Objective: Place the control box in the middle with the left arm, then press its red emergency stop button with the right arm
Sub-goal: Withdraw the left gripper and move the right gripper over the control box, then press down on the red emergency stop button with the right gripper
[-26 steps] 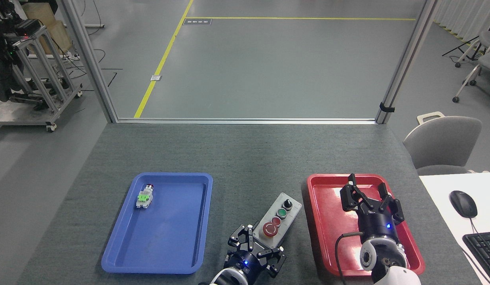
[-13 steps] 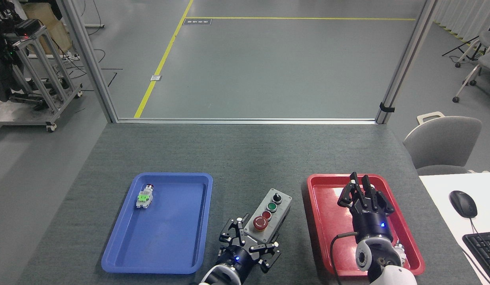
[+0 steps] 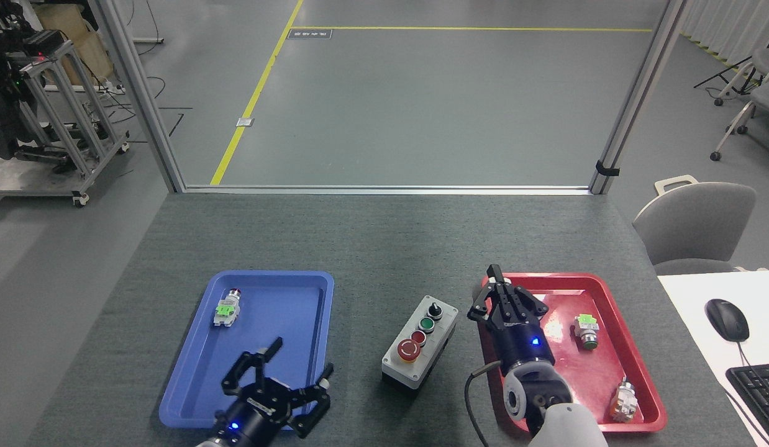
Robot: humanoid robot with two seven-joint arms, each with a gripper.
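surface: grey felt-topped table (image 3: 384, 248) in front of me
left side: blue tray (image 3: 192, 397) lying flat on it
middle: control box (image 3: 420, 345) standing on it between the trays, turned at a slant
right side: red tray (image 3: 561, 282) lying flat on it

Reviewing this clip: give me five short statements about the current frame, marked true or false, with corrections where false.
1. The control box stands on the table between the blue tray and the red tray. True.
2. The left pincer grips the control box. False: it is open over the blue tray, apart from the box.
3. The right pincer presses the red emergency stop button. False: it is over the red tray's left edge, fingers closed together, not touching the button.
4. The blue tray holds one small switch part. True.
5. The red tray is empty. False: two small switch parts lie in it.
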